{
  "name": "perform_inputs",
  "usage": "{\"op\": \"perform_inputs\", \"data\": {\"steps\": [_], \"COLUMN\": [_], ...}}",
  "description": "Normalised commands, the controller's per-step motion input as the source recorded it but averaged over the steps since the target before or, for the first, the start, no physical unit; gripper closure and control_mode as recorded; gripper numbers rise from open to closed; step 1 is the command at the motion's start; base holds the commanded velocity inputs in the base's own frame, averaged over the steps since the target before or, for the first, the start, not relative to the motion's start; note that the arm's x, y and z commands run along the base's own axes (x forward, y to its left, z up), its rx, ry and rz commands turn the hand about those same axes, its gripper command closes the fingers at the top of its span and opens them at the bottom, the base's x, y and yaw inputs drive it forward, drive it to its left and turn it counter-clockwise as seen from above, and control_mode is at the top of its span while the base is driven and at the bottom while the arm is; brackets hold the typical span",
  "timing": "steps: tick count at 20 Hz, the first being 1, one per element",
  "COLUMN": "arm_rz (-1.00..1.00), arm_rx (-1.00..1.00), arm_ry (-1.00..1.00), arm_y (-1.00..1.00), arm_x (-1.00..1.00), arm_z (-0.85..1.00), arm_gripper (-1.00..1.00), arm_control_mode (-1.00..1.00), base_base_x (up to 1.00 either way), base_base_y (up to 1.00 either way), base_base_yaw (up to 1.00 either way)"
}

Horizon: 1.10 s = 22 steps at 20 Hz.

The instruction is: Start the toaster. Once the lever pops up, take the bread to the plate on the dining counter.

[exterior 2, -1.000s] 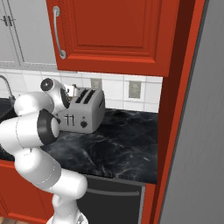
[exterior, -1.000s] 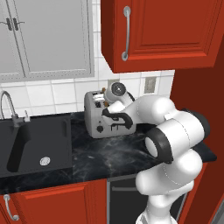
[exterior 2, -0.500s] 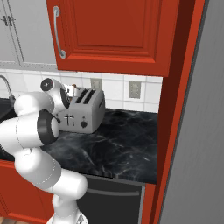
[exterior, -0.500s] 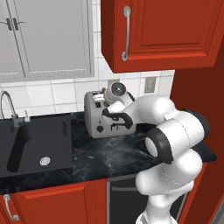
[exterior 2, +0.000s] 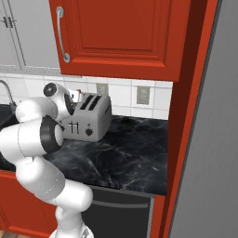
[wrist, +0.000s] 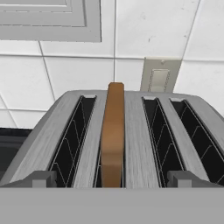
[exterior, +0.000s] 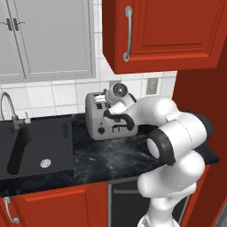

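Bread [wrist: 113, 135] upright in toaster [wrist: 140, 144] slot, below tool

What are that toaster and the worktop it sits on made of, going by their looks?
The toaster looks like brushed metal: silver-grey, with fine streaks running along its top between the slots. The worktop looks like polished stone, perhaps marble or granite: black with pale veins and a slight gloss. Both are rendered, so this is appearance only.
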Motion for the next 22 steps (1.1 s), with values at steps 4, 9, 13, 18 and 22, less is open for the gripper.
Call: {"op": "perform_inputs", "data": {"steps": [4, 9, 13, 18, 22], "arm_rz": [0.0, 0.0, 0.0, 0.0, 0.0], "arm_rx": [0.0, 0.0, 0.0, 0.0, 0.0], "arm_ry": [0.0, 0.0, 0.02, 0.05, 0.03], "arm_y": [0.0, 0.0, 0.0, 0.0, 0.0], "arm_x": [0.18, 0.21, 0.05, 0.0, 0.02], "arm_z": [-0.05, -0.08, -0.06, -0.02, 0.0], "arm_gripper": [-1.0, -1.0, -1.0, -1.0, -1.0], "arm_control_mode": [-1.0, -1.0, -1.0, -1.0, -1.0], "base_base_x": [0.0, 0.0, 0.0, 0.0, 0.0], "base_base_y": [0.0, 0.0, 0.0, 0.0, 0.0], "base_base_yaw": [0.0, 0.0, 0.0, 0.0, 0.0]}}
